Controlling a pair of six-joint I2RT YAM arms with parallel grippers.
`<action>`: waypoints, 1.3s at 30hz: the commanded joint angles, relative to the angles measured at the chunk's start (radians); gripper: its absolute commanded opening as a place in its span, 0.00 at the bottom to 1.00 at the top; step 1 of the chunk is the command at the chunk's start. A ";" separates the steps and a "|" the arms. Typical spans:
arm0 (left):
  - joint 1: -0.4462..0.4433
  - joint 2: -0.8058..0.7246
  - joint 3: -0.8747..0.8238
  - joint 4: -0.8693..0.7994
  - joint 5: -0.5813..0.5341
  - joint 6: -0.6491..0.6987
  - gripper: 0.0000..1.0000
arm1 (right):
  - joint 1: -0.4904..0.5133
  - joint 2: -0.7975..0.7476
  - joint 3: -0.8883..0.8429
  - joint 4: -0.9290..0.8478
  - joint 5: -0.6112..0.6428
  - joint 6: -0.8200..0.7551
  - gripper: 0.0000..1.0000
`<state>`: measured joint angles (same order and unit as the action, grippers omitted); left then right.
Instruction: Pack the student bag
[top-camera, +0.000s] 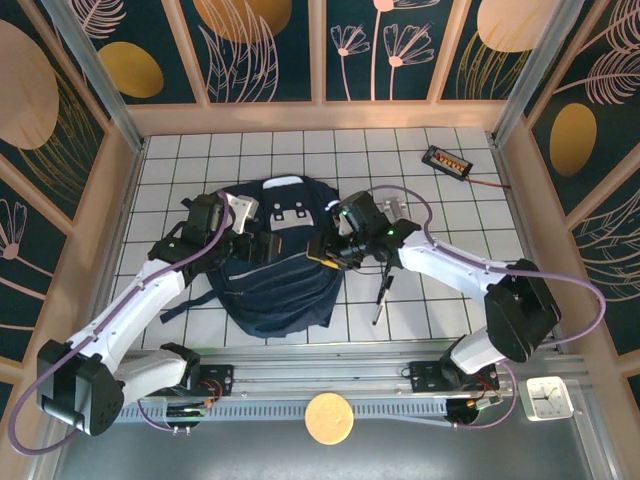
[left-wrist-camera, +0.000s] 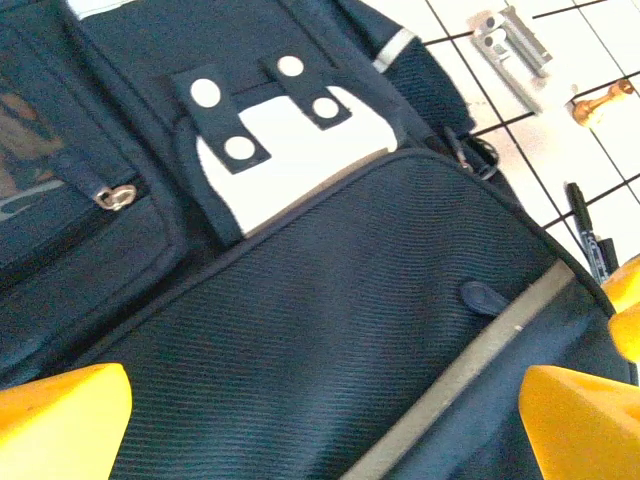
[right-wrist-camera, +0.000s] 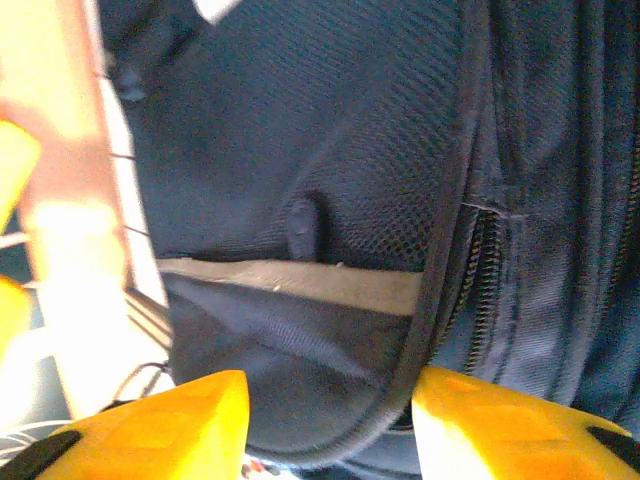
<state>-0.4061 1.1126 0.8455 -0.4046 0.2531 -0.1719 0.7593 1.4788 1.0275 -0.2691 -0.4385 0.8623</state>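
The student bag lies flat in the middle of the white tiled table, and from above both arms are reaching in over it. The left gripper sits over the bag's upper left part. The right gripper is at the bag's right edge. A pen lies on the tiles just beside the bag, to its right.

On to the left wrist camera: navy fabric of the student bag right underneath. The left gripper is spread wide, one yellow finger in each lower corner. There's the white patch under two snap straps, a zip pull on the left and a grey trim stripe running slantwise. The pen shows at the right edge.

Now the right wrist camera, very close to the student bag. The right gripper has its yellow fingers partly apart, either side of a curved, piped edge of the bag. Whether they actually pinch that edge, I can't tell. A zip runs down the right.
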 joint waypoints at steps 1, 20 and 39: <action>-0.008 -0.045 -0.027 0.039 0.047 0.078 0.99 | 0.000 -0.048 0.023 0.180 -0.002 0.070 0.45; -0.091 -0.038 -0.116 0.052 0.169 0.495 0.89 | -0.023 0.057 0.083 0.221 -0.054 0.085 0.43; -0.092 0.254 0.340 0.027 -0.035 0.120 0.00 | -0.199 -0.162 0.145 -0.422 0.480 -0.165 0.99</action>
<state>-0.4999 1.3437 1.0542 -0.4397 0.2283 0.0837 0.6388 1.3914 1.1717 -0.4698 -0.1406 0.7654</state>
